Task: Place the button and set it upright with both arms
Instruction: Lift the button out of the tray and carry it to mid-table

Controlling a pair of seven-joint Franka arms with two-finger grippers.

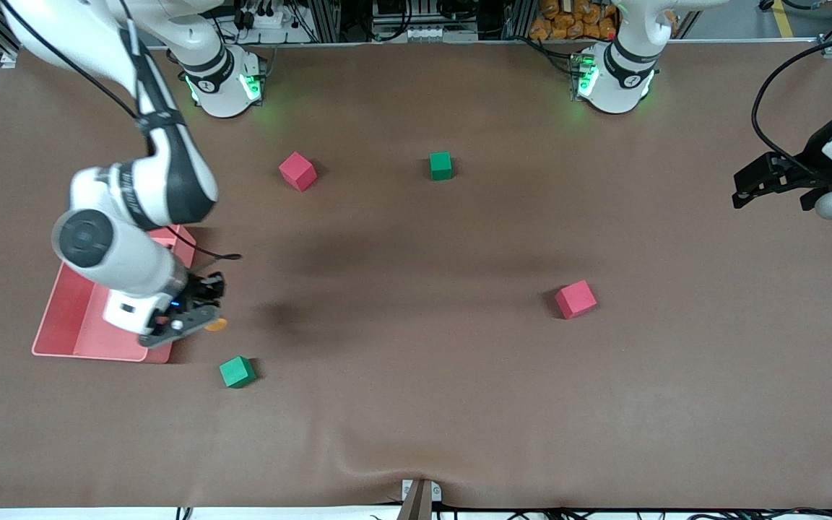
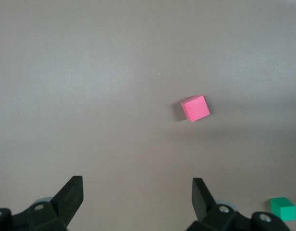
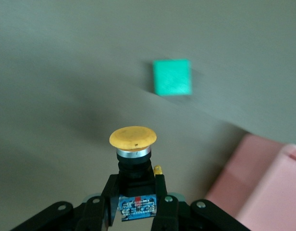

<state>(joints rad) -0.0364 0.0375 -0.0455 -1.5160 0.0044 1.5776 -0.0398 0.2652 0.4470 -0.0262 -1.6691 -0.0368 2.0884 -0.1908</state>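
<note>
The button [image 3: 133, 154] has a round orange cap and a black boxy body with a blue label. My right gripper [image 3: 133, 185] is shut on that body, the cap pointing away from the wrist. In the front view the right gripper [image 1: 196, 312] hangs above the table beside the pink tray [image 1: 73, 325], and the orange cap of the button [image 1: 216, 325] peeks out past the fingers. My left gripper [image 1: 748, 189] waits open in the air at the left arm's end of the table. Its wrist view shows the left gripper [image 2: 137, 195] with wide-apart fingers and only bare table between them.
A green cube [image 1: 237, 372] lies just nearer the front camera than the right gripper. A red cube [image 1: 297, 171] and a second green cube [image 1: 440, 165] sit toward the robots' bases. Another red cube [image 1: 575, 299] lies toward the left arm's end.
</note>
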